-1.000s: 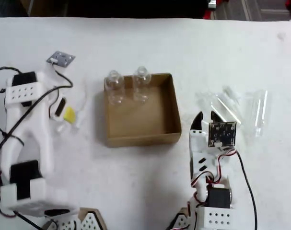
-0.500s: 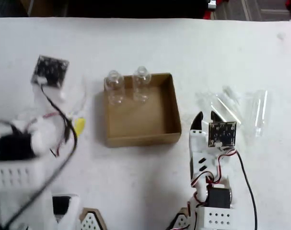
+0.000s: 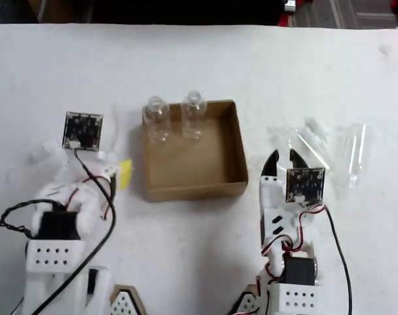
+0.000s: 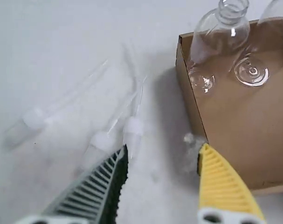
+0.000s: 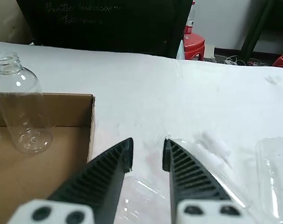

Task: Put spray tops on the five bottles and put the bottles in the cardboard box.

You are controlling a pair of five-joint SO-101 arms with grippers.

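Across the desk (image 3: 205, 59) as seen from above, you have the cardboard box (image 3: 199, 164) in the middle, with one arm at each side. Two bottles stand at its far wall, the left bottle (image 3: 157, 121) and the right bottle (image 3: 193, 117). Both necks are bare, so I judge neither finished. To the right of the box, the loose bottles (image 3: 356, 154) lie on their sides, just beyond your right claw (image 3: 284, 157). Your left claw (image 3: 117, 172) sits just left of the box, its yellow finger on the box side.

Over the left claw (image 4: 163, 151), its wrist camera shows the fingers spread wide with nothing between them. The spray tops (image 4: 132, 130) lie on the desk left of the box's near corner, thin tubes pointing away. The closest one is just off the dark finger's tip. That wide spread looks meant to straddle a top, though the claw is not yet lined up over one.

From the right wrist, the right claw (image 5: 147, 144) is released too, its fingers only a narrow gap apart and empty. It points at the loose bottles (image 5: 272, 168), likely so you can lift one for capping. The right bottle (image 5: 20, 105) stands by the box wall, neck open.
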